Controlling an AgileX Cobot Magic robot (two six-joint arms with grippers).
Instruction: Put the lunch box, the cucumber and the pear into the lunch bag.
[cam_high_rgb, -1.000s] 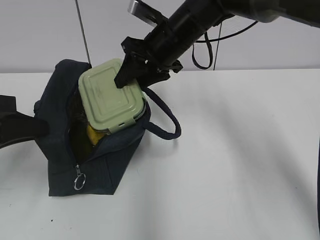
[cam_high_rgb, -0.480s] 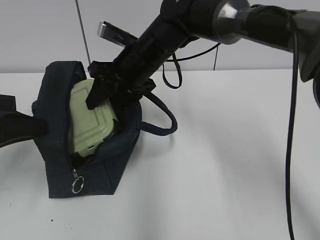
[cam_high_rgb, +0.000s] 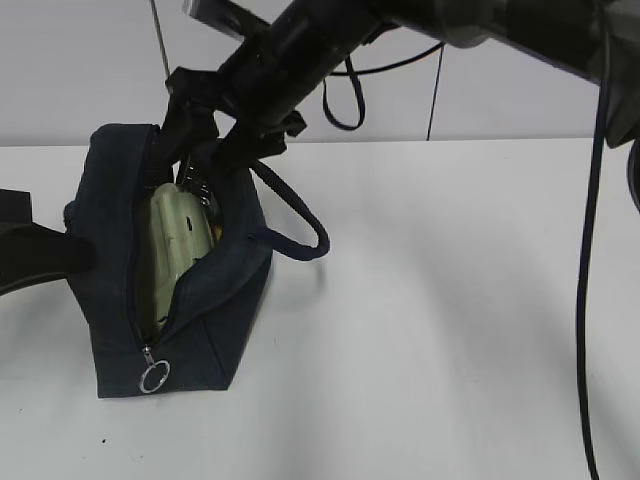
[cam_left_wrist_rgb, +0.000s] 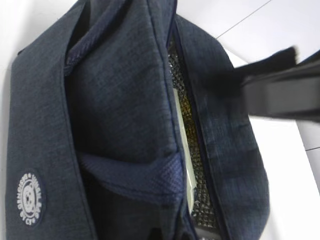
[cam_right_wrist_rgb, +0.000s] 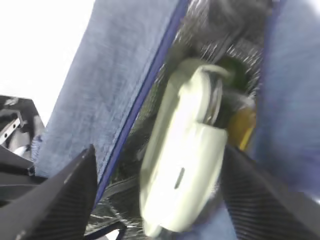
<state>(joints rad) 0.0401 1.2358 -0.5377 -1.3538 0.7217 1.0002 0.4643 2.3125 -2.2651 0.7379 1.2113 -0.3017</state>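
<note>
Exterior view: the lunch bag (cam_high_rgb: 170, 290) stands on the white table (cam_high_rgb: 450, 300), zipper parted, ring pull (cam_high_rgb: 153, 377) low on its front. The lunch box (cam_high_rgb: 175, 240) sits on edge inside the bag's opening. The right gripper (cam_high_rgb: 205, 140) hovers just above the bag's mouth with its jaws spread, holding nothing.

Left wrist view: the bag's fabric and a sliver of the box in the opening show; the left gripper's state cannot be told.

Right wrist view: spread fingers (cam_right_wrist_rgb: 65, 195) frame the box inside the bag, beside something yellow, blurred.
</note>
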